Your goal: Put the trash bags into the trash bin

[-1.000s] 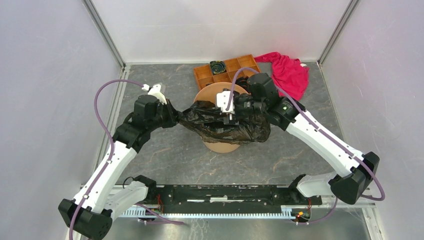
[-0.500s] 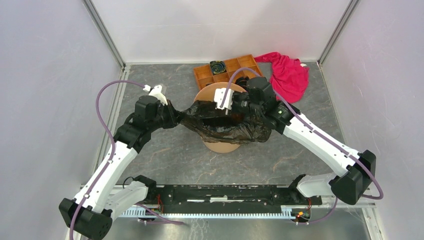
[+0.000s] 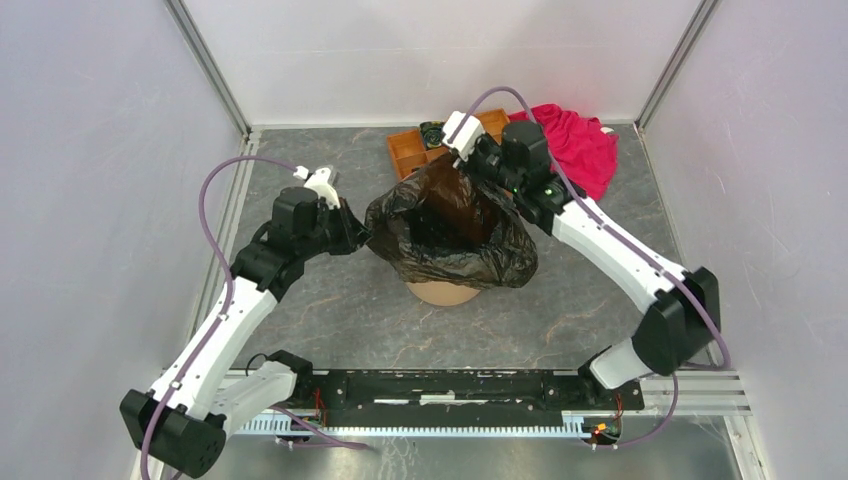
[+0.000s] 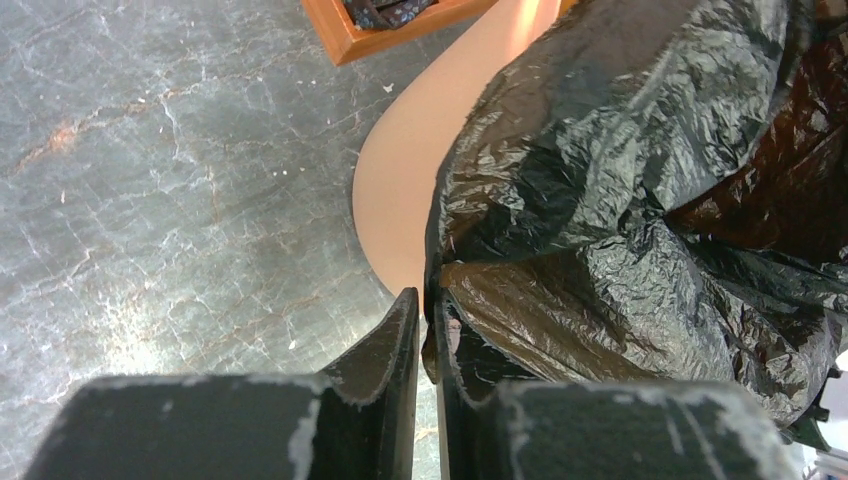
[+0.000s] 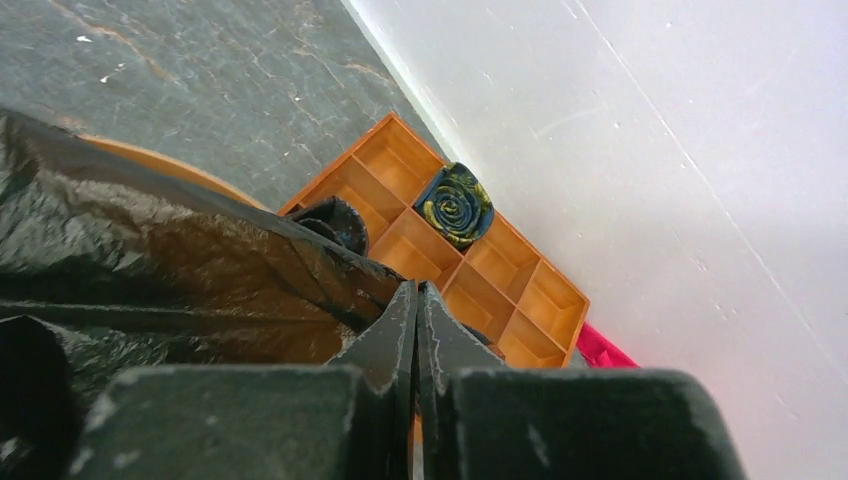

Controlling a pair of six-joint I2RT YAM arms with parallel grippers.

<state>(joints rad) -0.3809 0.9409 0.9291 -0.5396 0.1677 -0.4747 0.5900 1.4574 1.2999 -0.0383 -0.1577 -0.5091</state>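
Trash bag: glossy, crinkled black film, mouth open upward, draped over the trash bin; only the bin's near wall shows. The mouth's long axis runs from left claw to right claw. Both claws are pressed together, pinching rim film: left at the left edge, right raised at the far edge. Judgement: the far rim needs lowering over the lip.

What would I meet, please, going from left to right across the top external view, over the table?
the left gripper → the trash bag → the red cloth
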